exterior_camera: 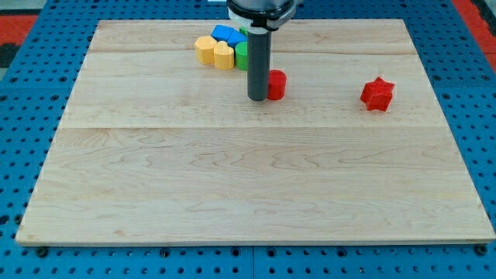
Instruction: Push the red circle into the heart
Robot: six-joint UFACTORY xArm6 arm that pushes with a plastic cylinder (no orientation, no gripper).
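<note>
My tip (257, 98) resting on wooden board (232, 194), touching left side of red circle (277, 84); no jaws on this rig, only bare rod. Red circle sitting near view's top centre, partly hidden behind rod. Yellow heart (224, 56) lying up-left in cluster with yellow block (204, 49), blue block (227, 34), green block (242, 56). Red star (377, 94) sitting well apart at view's right. Risk: tip standing on heart's side of circle, so pushing from here would be driving circle away; swinging round risks nudging cluster.
</note>
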